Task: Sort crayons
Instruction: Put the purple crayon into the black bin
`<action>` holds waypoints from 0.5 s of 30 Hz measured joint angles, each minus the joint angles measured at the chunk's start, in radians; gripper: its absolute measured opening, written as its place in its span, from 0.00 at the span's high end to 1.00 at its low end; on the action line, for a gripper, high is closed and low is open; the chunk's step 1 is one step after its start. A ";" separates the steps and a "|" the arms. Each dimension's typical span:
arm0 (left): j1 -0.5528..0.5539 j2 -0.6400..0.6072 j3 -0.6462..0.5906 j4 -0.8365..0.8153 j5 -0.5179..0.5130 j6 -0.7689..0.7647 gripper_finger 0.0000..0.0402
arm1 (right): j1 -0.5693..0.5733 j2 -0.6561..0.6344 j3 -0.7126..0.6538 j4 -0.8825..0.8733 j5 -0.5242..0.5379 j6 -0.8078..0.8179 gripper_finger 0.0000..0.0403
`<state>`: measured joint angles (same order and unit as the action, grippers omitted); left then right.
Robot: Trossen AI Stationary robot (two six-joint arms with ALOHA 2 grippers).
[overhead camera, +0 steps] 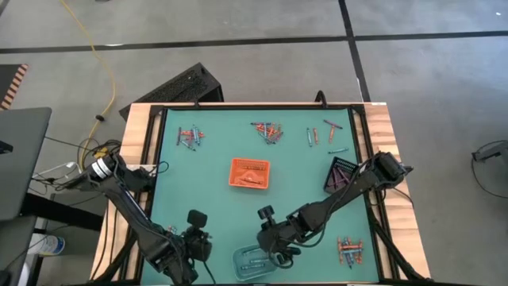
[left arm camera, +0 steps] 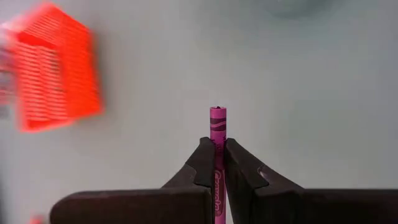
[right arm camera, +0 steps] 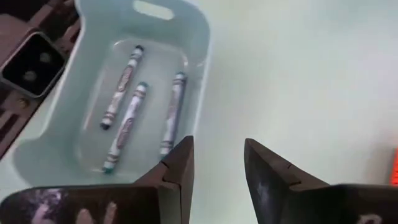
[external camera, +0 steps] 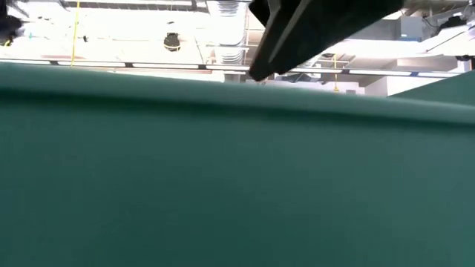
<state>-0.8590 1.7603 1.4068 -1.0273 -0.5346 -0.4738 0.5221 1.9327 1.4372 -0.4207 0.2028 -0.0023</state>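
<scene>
A magenta crayon (left arm camera: 217,134) stands pinched between the two dark fingers of the left gripper (left arm camera: 215,155), its blunt end poking out past the fingertips; the jaws are closed tight on it, with no gap showing. In the high view that left gripper (overhead camera: 193,238) sits low over the near-left part of the green mat (overhead camera: 214,143). 3 blue-grey crayons (right arm camera: 130,106) lie side by side in the clear tray (right arm camera: 186,37), roughly parallel and none stacked on another. The right gripper (right arm camera: 217,162) hangs just beside that tray's rim with its fingers parted and nothing between them; seen from above, the right gripper (overhead camera: 274,248) is at the near edge of the mat, over the clear tray (overhead camera: 252,266). More crayons lie in loose clusters on the mat: one at the far left (overhead camera: 190,137), one at the far centre (overhead camera: 268,131), a few strays at the far right (overhead camera: 324,135), and a heap at the near right (overhead camera: 349,251). The orange tray (overhead camera: 250,174) rests near the middle of the mat, and the black tray (overhead camera: 341,175) sits at the right side, partly under the right arm. The low view shows the green mat (external camera: 237,185), with the room's ceiling and a dark arm part overhead.
</scene>
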 joint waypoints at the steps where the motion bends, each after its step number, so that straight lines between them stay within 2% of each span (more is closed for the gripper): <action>1: 0.003 0.000 0.020 -0.023 -0.036 0.018 1.00 | -0.002 0.000 0.000 0.004 0.013 -0.002 0.67; 8: 0.024 -0.042 0.075 -0.026 -0.301 0.156 1.00 | -0.018 -0.023 0.000 0.011 0.127 -0.065 0.67; 15: 0.033 -0.139 0.075 0.037 -0.449 0.247 1.00 | -0.034 -0.106 0.000 0.036 0.220 -0.133 0.67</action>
<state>-0.8263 1.6209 1.4815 -0.9903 -0.9837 -0.2264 0.4884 1.8271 1.4372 -0.3849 0.4227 -0.1353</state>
